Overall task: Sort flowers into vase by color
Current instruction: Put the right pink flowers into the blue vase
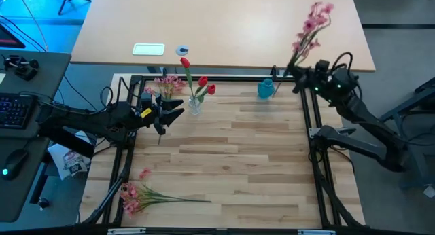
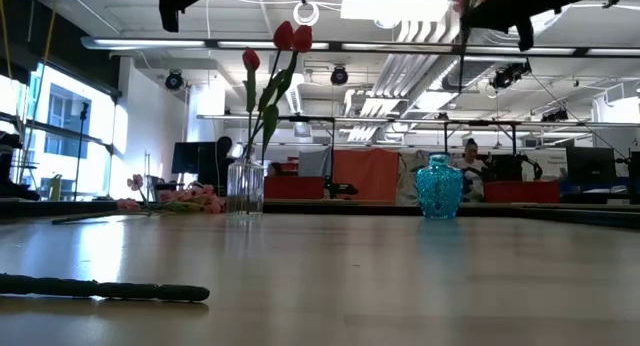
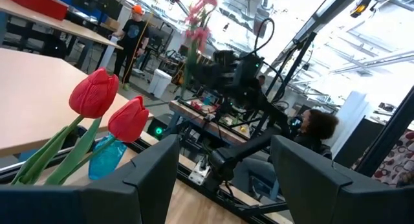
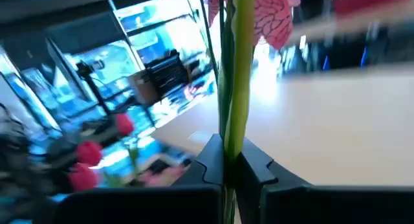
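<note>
A clear glass vase (image 1: 195,106) with red tulips (image 1: 204,85) stands at the table's far left; it also shows in the low view (image 2: 245,186). A blue vase (image 1: 266,89) stands at the far right. My left gripper (image 1: 175,110) is open and empty, just left of the clear vase, and the tulips (image 3: 97,94) show close in front of its fingers. My right gripper (image 1: 293,73) is shut on a pink blossom spray (image 1: 312,23), high over the table's far right corner beside the blue vase. Two more pink sprays lie on the table, one (image 1: 136,194) at the near left and one (image 1: 166,82) left of the clear vase. My right gripper pinches the pink spray's green stem (image 4: 228,143) between its two fingers. The fingers lie across the stem, pointing roughly level toward the table's left. The stem stands about upright with the blossoms (image 4: 275,17) above the fingers, lifted clear of the table.
A black frame (image 1: 224,79) borders the wooden table. A lighter table (image 1: 224,31) behind it carries a white card and a small round object. A keyboard and a mouse lie at the left. A long dark stem (image 2: 100,288) lies close in the low view. People show in the room beyond.
</note>
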